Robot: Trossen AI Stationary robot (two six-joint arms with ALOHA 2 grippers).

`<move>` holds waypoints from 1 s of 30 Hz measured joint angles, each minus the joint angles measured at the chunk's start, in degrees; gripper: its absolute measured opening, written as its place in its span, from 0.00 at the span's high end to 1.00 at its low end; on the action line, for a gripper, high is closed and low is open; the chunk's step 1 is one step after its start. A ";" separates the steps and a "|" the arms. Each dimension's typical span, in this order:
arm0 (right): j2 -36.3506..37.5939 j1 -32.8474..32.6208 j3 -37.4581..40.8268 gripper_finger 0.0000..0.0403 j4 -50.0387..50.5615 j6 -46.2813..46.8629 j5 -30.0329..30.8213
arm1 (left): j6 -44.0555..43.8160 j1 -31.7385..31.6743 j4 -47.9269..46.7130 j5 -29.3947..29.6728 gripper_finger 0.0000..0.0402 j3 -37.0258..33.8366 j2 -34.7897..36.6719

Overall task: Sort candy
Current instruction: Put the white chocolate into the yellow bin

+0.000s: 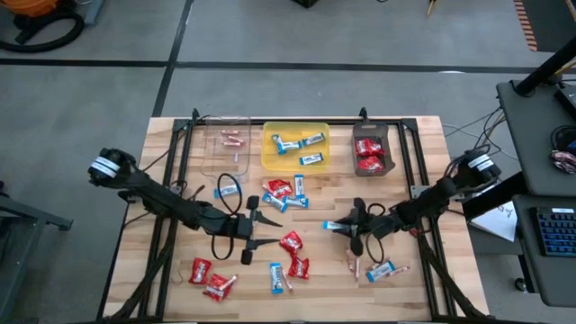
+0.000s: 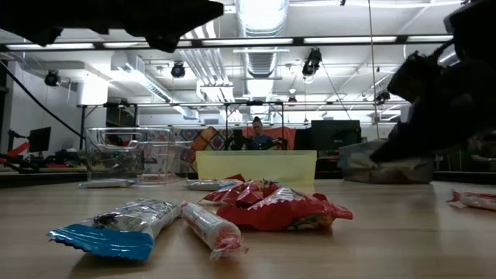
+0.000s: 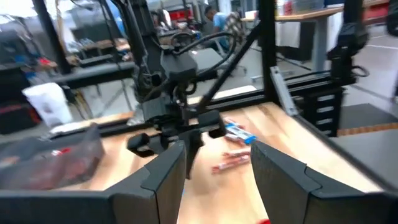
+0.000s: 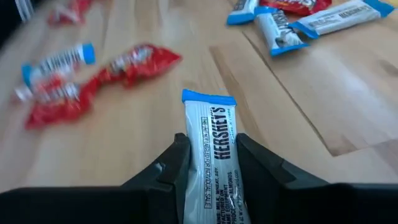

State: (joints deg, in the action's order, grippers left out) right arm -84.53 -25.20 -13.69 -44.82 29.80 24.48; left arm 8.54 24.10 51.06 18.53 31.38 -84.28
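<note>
My right gripper [image 4: 210, 163] is clamped on a blue-and-white bar [image 4: 215, 149], fingers on either long side, the bar's blue end sticking out ahead; it sits over the table's middle right, just beside a pink stick [image 1: 354, 264] and another bar [image 1: 382, 270]. The left gripper [image 1: 251, 236] hovers near the centre with fingers apart and nothing between them.

The step, as I read it, is carrying this bar to the yellow tray [image 1: 295, 162], where four like it already lie; red packets fill the dark tray [image 1: 370, 150] and sticks the clear tray [image 1: 226, 148]. To do it well I'd lift straight up first so the bar's loose end doesn't drag the nearby sweets; then swing toward the far edge, passing above the cluster of bars and packets [image 1: 281, 192] in front of the yellow tray, not through it; keep the grip firm, since the wrapper looks slick and could slide out forward. I'd release low over the tray's open middle, clear of its wall, so the bar doesn't bounce out. The left arm sits close to my path; I'd hold it where it is until the right is clear.
</note>
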 joint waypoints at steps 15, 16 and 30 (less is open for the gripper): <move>9.29 5.91 -5.26 0.74 -0.78 22.70 -15.49 | 7.06 -3.35 4.96 -0.15 0.49 10.29 -18.74; 9.31 5.91 -6.07 0.74 -0.91 22.78 -15.99 | 6.80 -3.85 4.83 -0.99 0.49 10.53 -19.18; 5.26 6.22 -15.76 0.74 0.22 21.68 -21.88 | 4.16 -5.88 6.10 -7.73 0.49 13.38 -20.89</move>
State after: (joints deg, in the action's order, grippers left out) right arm -79.27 -18.98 -29.45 -44.59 51.49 2.61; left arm 12.70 18.22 57.16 10.80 44.75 -105.17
